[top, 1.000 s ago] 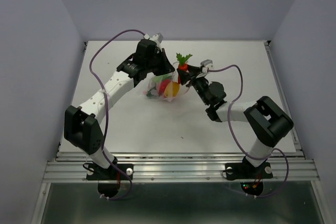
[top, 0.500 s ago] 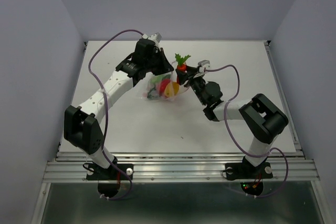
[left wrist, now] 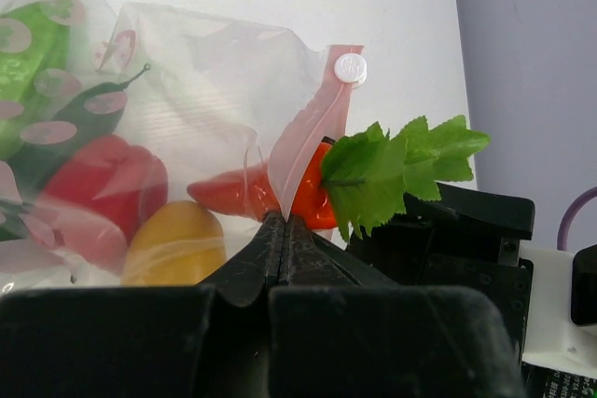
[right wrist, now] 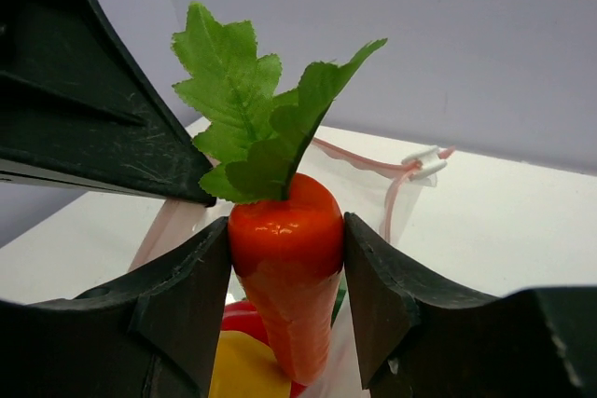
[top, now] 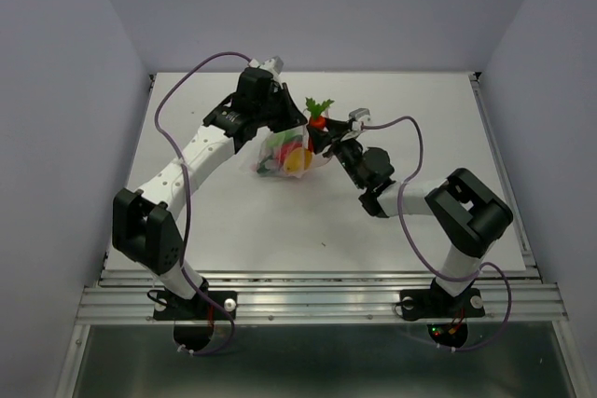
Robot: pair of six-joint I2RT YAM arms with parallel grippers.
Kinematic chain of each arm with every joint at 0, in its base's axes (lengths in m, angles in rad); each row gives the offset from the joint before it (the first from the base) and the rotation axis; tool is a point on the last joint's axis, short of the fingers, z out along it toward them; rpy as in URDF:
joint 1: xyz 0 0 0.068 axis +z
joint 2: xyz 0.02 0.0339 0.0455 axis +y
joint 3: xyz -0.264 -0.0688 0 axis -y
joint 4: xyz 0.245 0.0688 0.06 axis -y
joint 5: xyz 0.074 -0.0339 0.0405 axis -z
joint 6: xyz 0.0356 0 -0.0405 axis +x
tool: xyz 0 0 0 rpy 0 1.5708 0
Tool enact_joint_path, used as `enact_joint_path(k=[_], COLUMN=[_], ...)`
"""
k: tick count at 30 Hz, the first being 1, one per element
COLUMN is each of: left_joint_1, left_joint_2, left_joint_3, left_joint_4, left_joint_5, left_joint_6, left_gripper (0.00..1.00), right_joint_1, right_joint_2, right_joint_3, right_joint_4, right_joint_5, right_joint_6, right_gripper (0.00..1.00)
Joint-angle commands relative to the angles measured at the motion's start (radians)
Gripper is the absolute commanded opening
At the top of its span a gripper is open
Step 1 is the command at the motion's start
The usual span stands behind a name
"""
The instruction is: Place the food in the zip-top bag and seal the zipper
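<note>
From the left wrist we see the left gripper [left wrist: 283,230] pressed tight together on the pink zipper [left wrist: 308,132] of one clear bag [left wrist: 187,72]. It pinches that strip well away from its white slider [left wrist: 351,67]. We count five pieces of food, one of each. A light green pod [left wrist: 23,44], a dark green cucumber [left wrist: 65,128], a red pepper [left wrist: 98,184] and a yellow piece [left wrist: 177,244] lie inside the bag. A carrot [left wrist: 312,200] is at the bag's mouth. Its pointed end shows behind the plastic, and its leafy top [left wrist: 392,165] sticks out of the bag.

From the right wrist, the right gripper [right wrist: 286,249] clamps that carrot between its two fingers [right wrist: 182,309], tip down and leaves up. Beside the tip, the red and yellow pieces show in the bag. The zipper and slider run behind the carrot, and the black body of the left gripper fills the upper left.

From above we count two arms, the left arm [top: 201,151] and the right arm [top: 466,216], each trailing a purple cable [top: 177,100]. They meet at the bag from either side. The bag, held up at its mouth, sits on a white table [top: 420,109]. Pale lilac walls [top: 373,6] close the table in on three sides of the bag, and a metal rail [top: 317,300] runs along the near edge.
</note>
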Motion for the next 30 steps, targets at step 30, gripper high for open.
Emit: enact_joint_path(k=[30], left_joint_1=[0.008], left_joint_2=[-0.111], left_joint_3=[-0.029], left_joint_4=[0.096], left_joint_5=[0.001], left_joint_6=[-0.044], left_gripper=[0.00], right_joint_1=[0.121], right_joint_2=[0.153], right_joint_3=[0.171], right_joint_4=[0.533], right_joint_5=[0.315], right_joint_6=[-0.004], right_gripper=[0.57])
